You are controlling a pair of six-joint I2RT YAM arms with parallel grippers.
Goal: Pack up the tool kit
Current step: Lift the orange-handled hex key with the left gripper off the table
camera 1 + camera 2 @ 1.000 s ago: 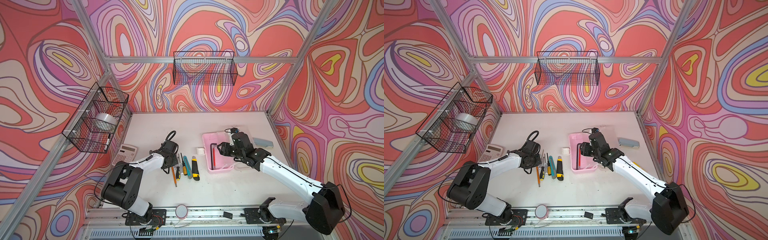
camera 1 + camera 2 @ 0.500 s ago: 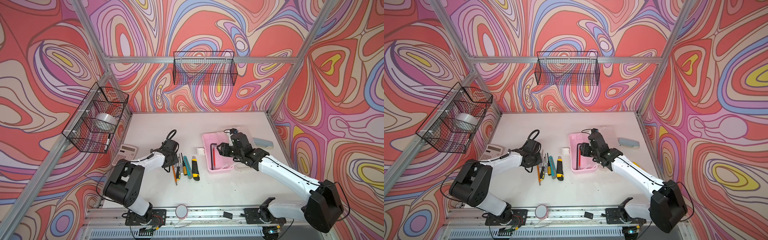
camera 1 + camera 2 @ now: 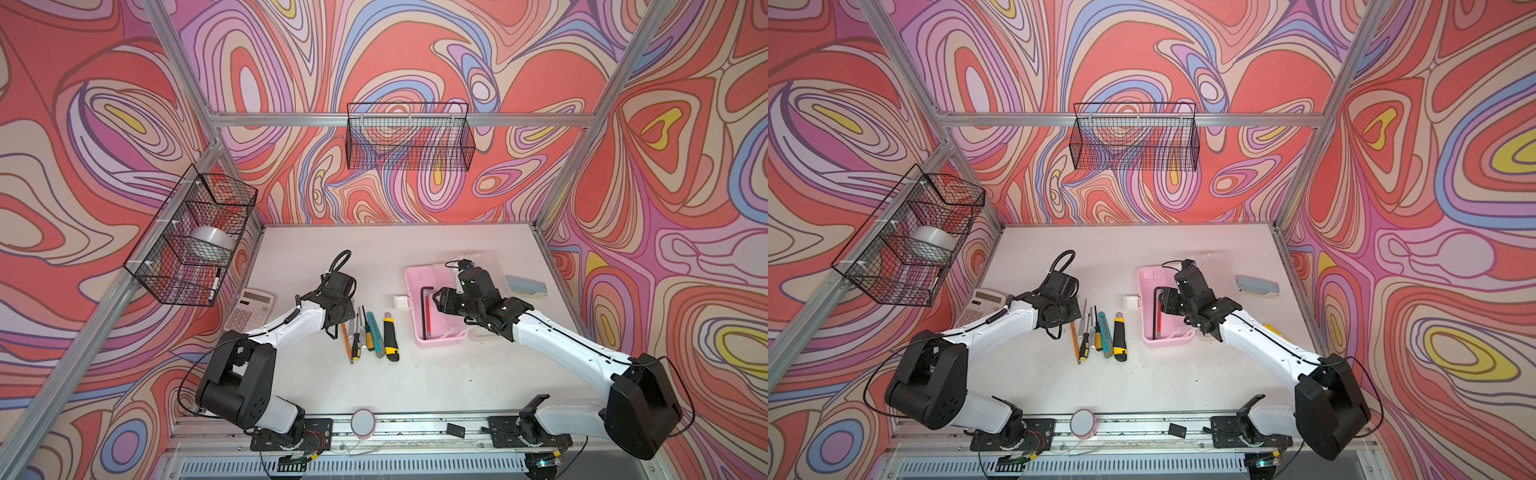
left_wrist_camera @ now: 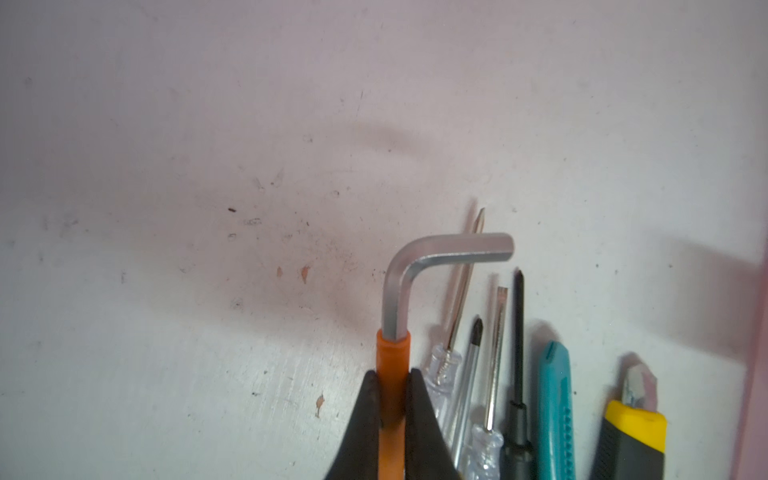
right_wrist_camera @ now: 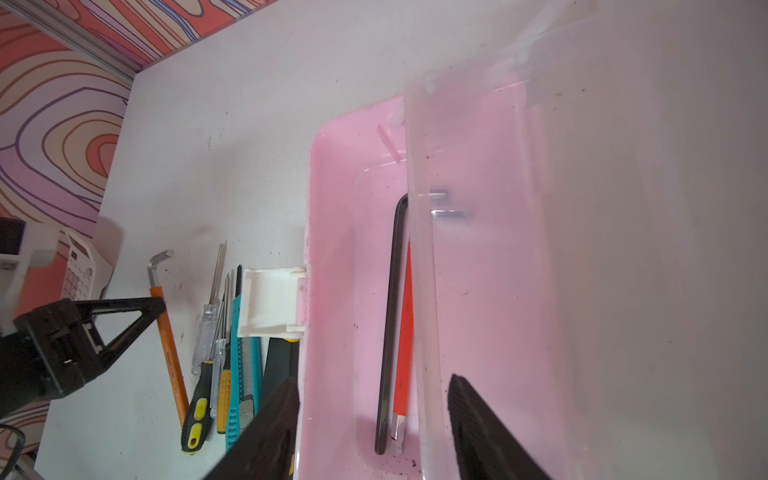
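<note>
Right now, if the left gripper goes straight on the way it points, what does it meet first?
Probably the bare white table top. The left gripper, shut on the orange-sleeved steel hex key, has only that key's bent end ahead; the nearest clear-handled screwdriver lies beside the line. Depth is unclear.

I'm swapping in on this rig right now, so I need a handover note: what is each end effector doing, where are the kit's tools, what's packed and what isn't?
Left end effector: shut on the orange-handled hex key, at the end of the tool row on the table.
Right end effector: open over the pink case, nothing seen in its grip.
Done: black hex key and red-handled hex key lie in the case; clear lid is open.
Left: orange key, screwdrivers, teal cutter, yellow cutter, then shut the lid.
</note>
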